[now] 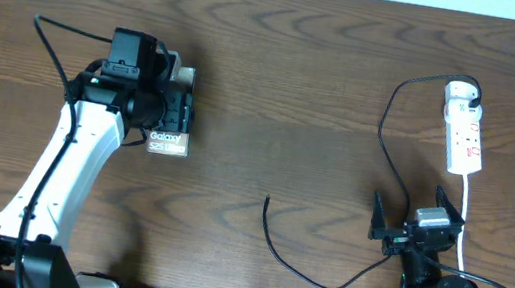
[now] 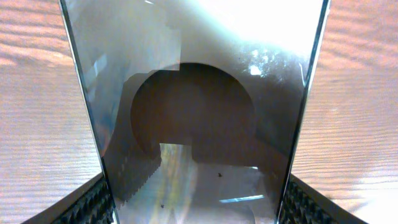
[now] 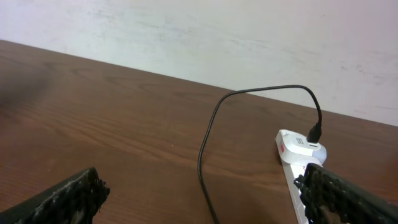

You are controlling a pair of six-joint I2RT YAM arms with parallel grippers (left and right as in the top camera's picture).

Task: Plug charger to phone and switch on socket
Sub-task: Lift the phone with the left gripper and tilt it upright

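The phone (image 1: 168,142) is held above the table at the left, its "Galaxy" lettering showing. My left gripper (image 1: 169,109) stands over it and is shut on it. In the left wrist view the glossy phone (image 2: 199,93) fills the space between the ribbed pads (image 2: 93,202), which press on both its long edges. The white socket (image 1: 465,128) lies at the far right. The charger (image 1: 292,270) runs from it in a long loop, and its free plug tip (image 1: 267,201) rests on the table mid-front. My right gripper (image 1: 410,208) stands open near the front right, the charger cable (image 3: 208,134) and socket (image 3: 292,146) ahead of it.
The socket's white cord (image 1: 464,219) runs down the right side past my right arm to the front edge. A pale wall (image 3: 199,37) rises behind the table's far edge. Bare wood table (image 1: 305,90) lies between the phone and the socket.
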